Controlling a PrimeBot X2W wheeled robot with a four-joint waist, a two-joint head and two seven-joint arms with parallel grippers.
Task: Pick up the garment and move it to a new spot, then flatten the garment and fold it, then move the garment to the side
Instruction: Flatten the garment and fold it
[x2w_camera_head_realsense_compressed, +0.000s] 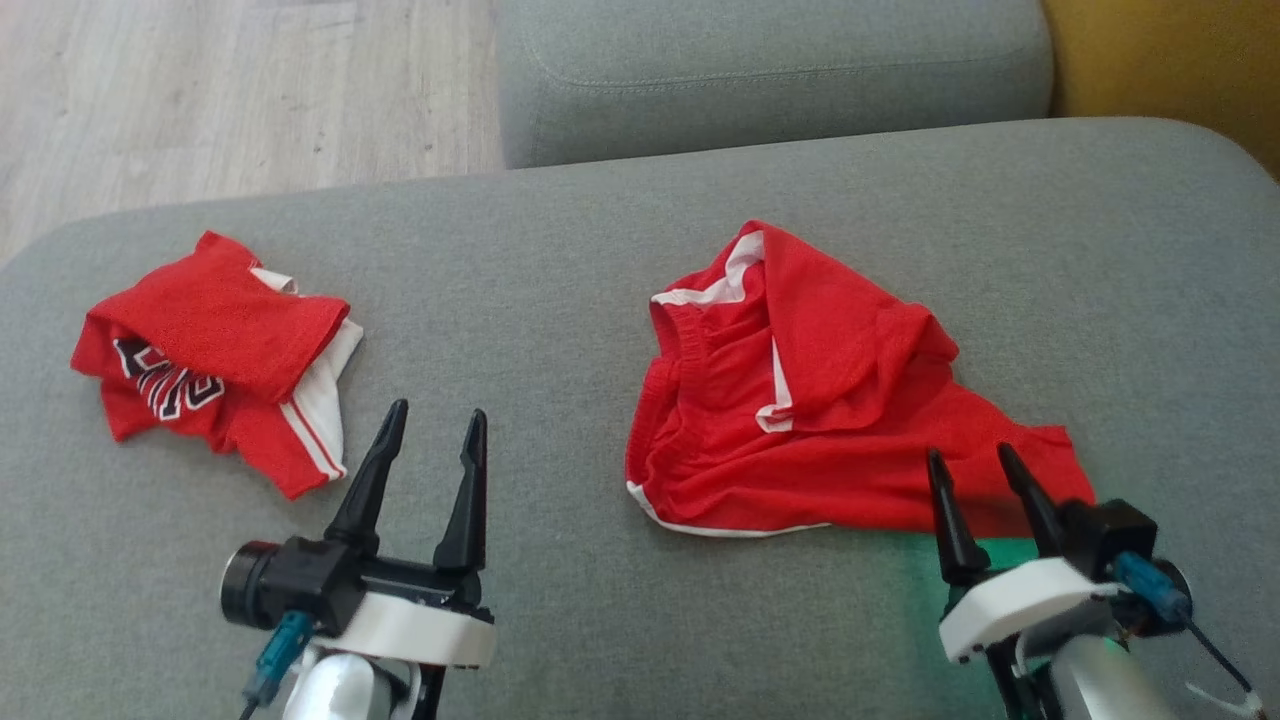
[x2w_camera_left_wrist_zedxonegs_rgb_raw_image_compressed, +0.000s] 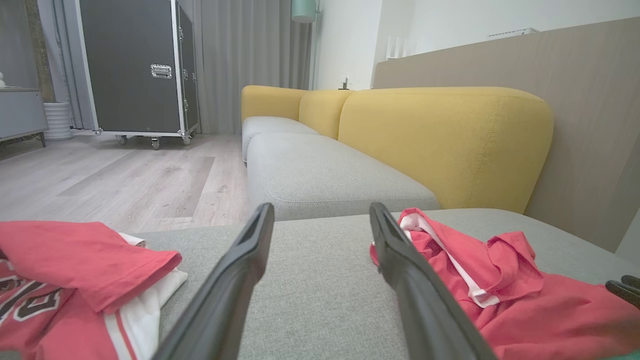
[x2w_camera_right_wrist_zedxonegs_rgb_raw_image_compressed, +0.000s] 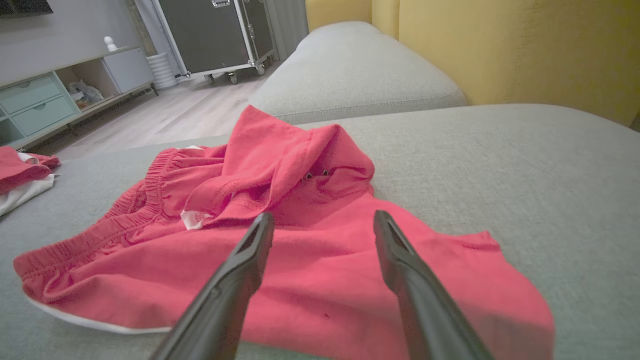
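Two red garments on the sofa (x2w_camera_head_realsense_compressed: 560, 300): shorts (x2w_camera_head_realsense_compressed: 800, 420) and jersey (x2w_camera_head_realsense_compressed: 215, 350); left hand (x2w_camera_head_realsense_compressed: 439, 410) and right hand (x2w_camera_head_realsense_compressed: 968, 452) both released; right wrist view adds drawers (x2w_camera_right_wrist_zedxonegs_rgb_raw_image_compressed: 30, 100)

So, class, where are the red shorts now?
Right of centre in the head view, the red shorts lie on the grey cushion by the right gripper.

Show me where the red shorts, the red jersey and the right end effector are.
red shorts (x2w_camera_head_realsense_compressed: 800, 440): head view, middle of the fabric.
red jersey (x2w_camera_head_realsense_compressed: 220, 325): head view, top folded layer.
right end effector (x2w_camera_head_realsense_compressed: 970, 455): head view, midway between its fingertips.
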